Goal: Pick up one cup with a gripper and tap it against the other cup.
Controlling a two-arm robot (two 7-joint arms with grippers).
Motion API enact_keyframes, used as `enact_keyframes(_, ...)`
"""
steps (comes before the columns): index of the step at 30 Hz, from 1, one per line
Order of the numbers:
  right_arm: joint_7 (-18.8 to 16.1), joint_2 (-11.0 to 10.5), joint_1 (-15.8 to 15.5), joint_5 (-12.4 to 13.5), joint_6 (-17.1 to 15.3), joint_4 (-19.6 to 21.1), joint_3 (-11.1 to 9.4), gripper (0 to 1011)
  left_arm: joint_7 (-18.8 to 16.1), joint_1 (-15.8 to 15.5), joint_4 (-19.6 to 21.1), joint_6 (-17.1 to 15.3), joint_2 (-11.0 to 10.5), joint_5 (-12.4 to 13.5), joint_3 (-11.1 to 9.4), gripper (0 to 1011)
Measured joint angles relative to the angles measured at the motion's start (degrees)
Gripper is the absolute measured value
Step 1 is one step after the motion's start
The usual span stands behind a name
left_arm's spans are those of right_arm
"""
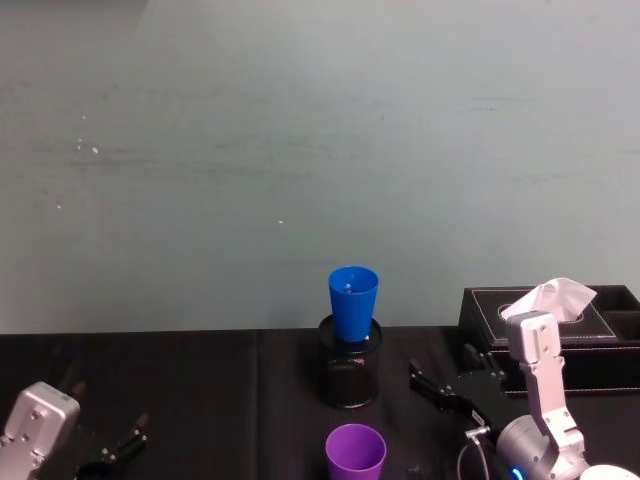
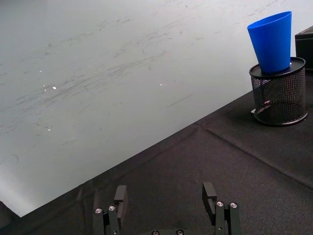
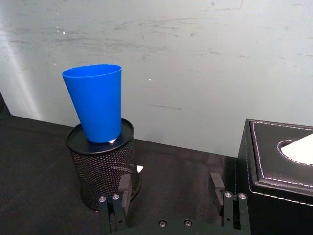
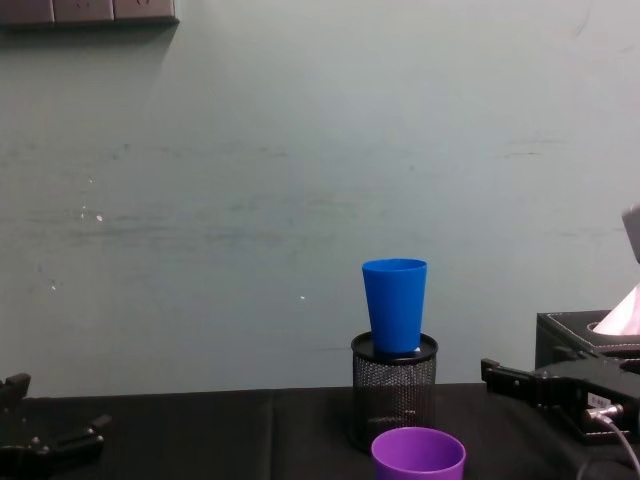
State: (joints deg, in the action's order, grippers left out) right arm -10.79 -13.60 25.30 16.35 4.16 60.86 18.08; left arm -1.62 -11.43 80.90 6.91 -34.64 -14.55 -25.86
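While the blue cup (image 1: 352,302) sits on the mesh holder (image 1: 349,372) behind the purple cup (image 1: 355,453), both grippers, left (image 2: 166,198) and right (image 3: 170,185), rest with jaws released, empty

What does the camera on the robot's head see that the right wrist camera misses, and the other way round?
Head view alone: the purple cup upright on the black tablecloth, and the left gripper low at the left. Right wrist view alone: a close look at the right gripper, its fingers open. Both: the blue cup standing on the mesh pen holder, and the black tissue box.
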Motion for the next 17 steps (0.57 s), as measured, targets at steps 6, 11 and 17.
enact_keyframes(6, 0.1, 0.0, 0.0, 0.0, 0.0, 0.0, 0.0, 1003, 0.0, 0.0, 0.0, 0.0, 0.0, 0.0, 0.0, 1000)
enact_keyframes(11, 0.1, 0.0, 0.0, 0.0, 0.0, 0.0, 0.0, 1003, 0.0, 0.0, 0.0, 0.0, 0.0, 0.0, 0.0, 1000)
enact_keyframes(17, 0.1, 0.0, 0.0, 0.0, 0.0, 0.0, 0.0, 1003, 0.0, 0.0, 0.0, 0.0, 0.0, 0.0, 0.0, 1000)
